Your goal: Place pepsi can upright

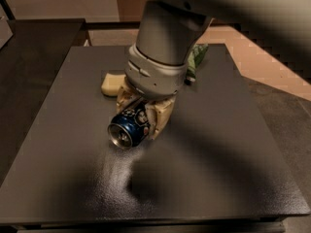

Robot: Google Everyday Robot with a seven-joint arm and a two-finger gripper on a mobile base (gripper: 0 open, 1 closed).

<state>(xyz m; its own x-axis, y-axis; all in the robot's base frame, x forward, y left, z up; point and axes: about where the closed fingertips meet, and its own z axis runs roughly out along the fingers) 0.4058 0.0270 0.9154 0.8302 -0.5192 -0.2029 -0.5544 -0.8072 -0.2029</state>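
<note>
The pepsi can (129,126) is dark blue with a silver end facing the camera. It lies tilted on its side, held above the dark table (223,144) with its shadow below it. My gripper (142,114) hangs from the big grey arm (163,47) at the middle of the view and is shut on the can, with pale fingers (160,118) on either side of its body.
A yellow sponge (111,84) lies on the table just behind and left of the gripper. A green chip bag (195,57) shows behind the arm at the back right. A second dark surface (34,42) adjoins at the left.
</note>
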